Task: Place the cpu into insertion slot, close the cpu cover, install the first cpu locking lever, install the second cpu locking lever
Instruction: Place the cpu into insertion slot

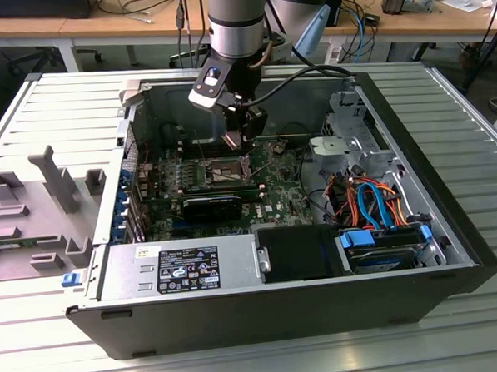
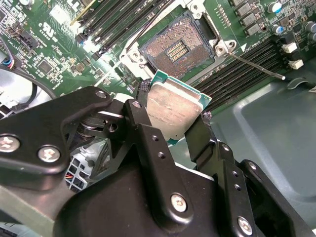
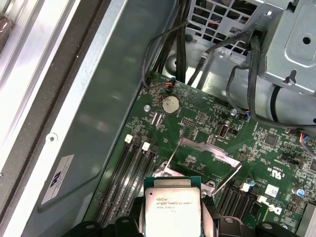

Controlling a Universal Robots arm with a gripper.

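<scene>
Pinching the cpu (image 2: 175, 111) by two opposite edges, your pincer (image 2: 173, 119) has its black fingers (image 2: 143, 128) clamped onto the chip, silvery top facing the second wrist view's camera. You're carrying it in the air, clear of the board, with nothing else touching it.

Just past the chip, the insertion slot (image 2: 177, 51) lies bare, its field of contacts exposed inside the shiny rim. The chip hangs near the slot but not over its middle, so it isn't seated. That puts you on the first step, the placing, and I'd call the task barely begun.

Look in the first wrist view: the cpu cover (image 3: 207, 148) stands swung up on the far side of the socket, out of the way. One thin locking lever (image 2: 256, 65) sticks out across the memory slots (image 2: 237, 64), and the other (image 3: 168, 158) slants up beside the cover. Neither is latched.

Around all that is the green motherboard (image 2: 59, 49), sitting inside the open computer case (image 1: 280, 309), which lies on its side on the ribbed metal tabletop (image 1: 40, 347).

By my read, this placing calls for the chip centred over the socket, its edges square to the rim, and held level, because those contacts look easy to bend. Whether its corners match the socket's keying, I can't tell from here.
</scene>
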